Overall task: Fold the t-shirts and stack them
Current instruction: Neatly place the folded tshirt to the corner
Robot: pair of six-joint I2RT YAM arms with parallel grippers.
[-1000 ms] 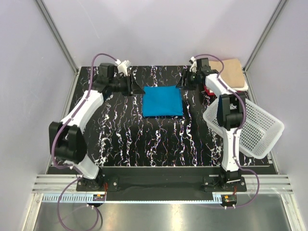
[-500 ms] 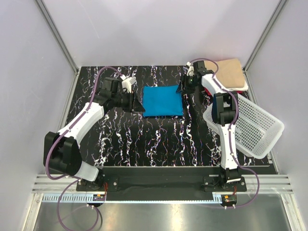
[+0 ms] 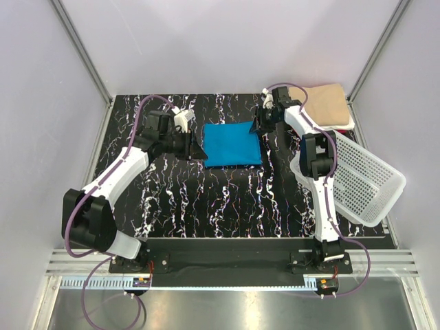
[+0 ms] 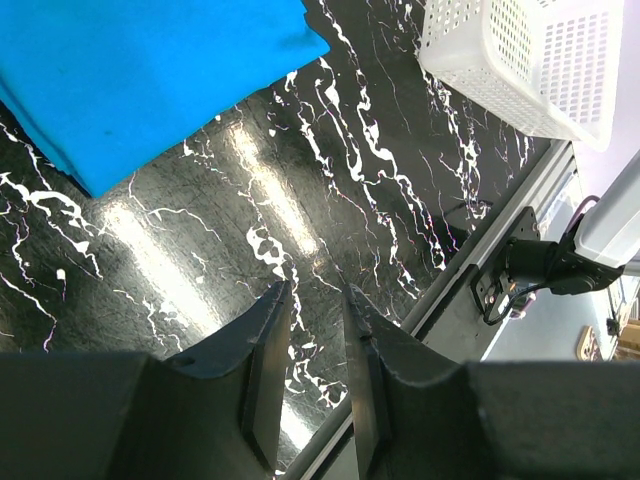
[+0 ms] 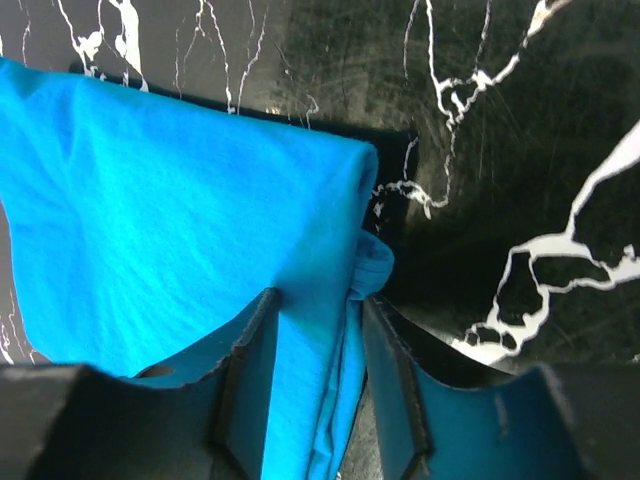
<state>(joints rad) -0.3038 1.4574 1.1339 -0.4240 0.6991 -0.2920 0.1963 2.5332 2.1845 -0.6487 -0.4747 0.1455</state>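
Note:
A bright turquoise-blue t-shirt (image 3: 232, 143), folded into a rectangle, lies at the middle back of the black marbled table. My right gripper (image 3: 258, 126) is at its far right corner. In the right wrist view the jaws (image 5: 320, 298) are closing on the bunched edge of the blue shirt (image 5: 170, 220). My left gripper (image 3: 199, 150) is at the shirt's left edge. In the left wrist view it (image 4: 317, 290) is narrowly open and empty over bare table, with the blue shirt (image 4: 130, 70) ahead. A folded tan t-shirt (image 3: 328, 103) tops a stack at the back right.
A white perforated basket (image 3: 357, 182) sits tilted at the right edge, just in front of the stack; it also shows in the left wrist view (image 4: 520, 50). The table's metal front rail (image 3: 227, 265) runs along the near edge.
My left gripper has swung forward along the blue shirt's left edge. My right gripper has come down onto the shirt's far right corner.

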